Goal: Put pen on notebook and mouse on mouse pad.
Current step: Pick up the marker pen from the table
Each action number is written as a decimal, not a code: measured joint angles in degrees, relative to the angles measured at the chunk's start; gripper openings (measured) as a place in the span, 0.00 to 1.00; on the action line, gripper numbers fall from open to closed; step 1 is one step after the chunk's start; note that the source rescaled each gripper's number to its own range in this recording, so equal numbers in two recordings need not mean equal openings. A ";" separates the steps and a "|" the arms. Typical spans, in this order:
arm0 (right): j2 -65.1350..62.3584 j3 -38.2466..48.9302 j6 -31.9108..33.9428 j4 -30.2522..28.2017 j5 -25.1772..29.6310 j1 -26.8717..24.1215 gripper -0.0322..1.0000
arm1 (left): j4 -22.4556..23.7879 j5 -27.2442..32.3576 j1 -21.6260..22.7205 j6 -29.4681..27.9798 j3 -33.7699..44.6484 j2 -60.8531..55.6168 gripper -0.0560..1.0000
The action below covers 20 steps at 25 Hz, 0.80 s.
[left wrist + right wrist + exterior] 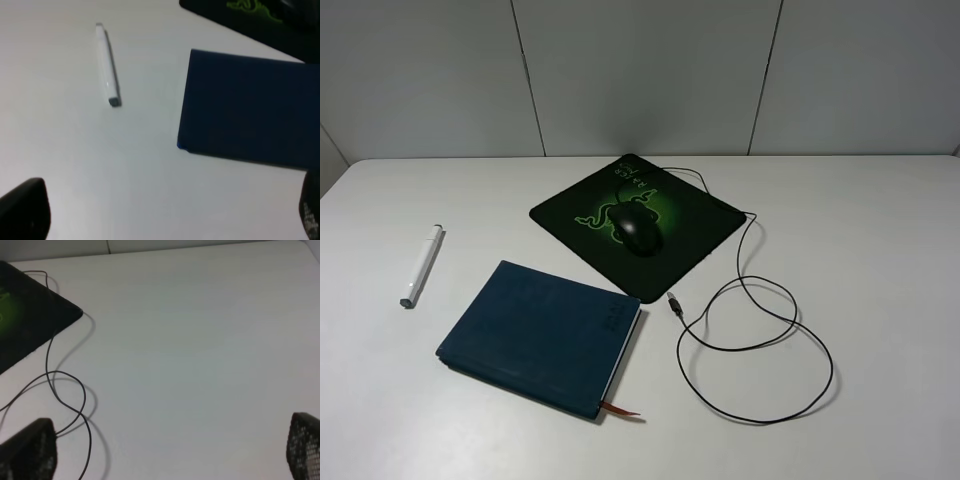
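- Plainly not on the notebook [535, 335] yet: finds the pen [422, 266] lying on the white worktop [860, 220] at ten o'clock of it, well apart from the cover.
- Points the pen's grey tip toward seven o'clock and its other end toward one.
- Shows the notebook closed and flat, cover up, with a reddish ribbon [623, 411] poking out at the five-o'clock corner.
- Places the mouse pad [700, 225] at one o'clock of the notebook, turned corner-on, touching it.
- Finds the mouse [638, 228] already sitting on the mouse pad, on the green glow near the middle.
- Runs the thin black cable [832, 372] off the pad's twelve-o'clock corner, round its three-o'clock corner, then into wide loops at four o'clock of the pad.
- Ends in the USB plug [674, 303], just beside the pad's six-o'clock corner.
- Hangs the left hand [167, 212] released and empty over bare worktop, the pen [107, 65] and the notebook [250, 110] both ahead of it.
- Hangs the right hand [166, 450] released too, grasping nothing, with a corner of the mouse pad [25, 325] and cable loops in sight.
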 joint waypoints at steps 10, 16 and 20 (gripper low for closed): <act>0.00 0.00 0.00 0.00 0.00 0.00 1.00 | 4.97 3.10 0.00 -4.06 -12.29 19.83 1.00; 0.00 0.00 0.00 0.00 0.00 0.00 1.00 | 9.49 3.10 0.00 -6.51 -18.54 33.35 1.00; 0.00 0.00 0.00 0.00 0.00 0.00 1.00 | 10.21 2.94 0.00 -6.51 -21.20 41.70 1.00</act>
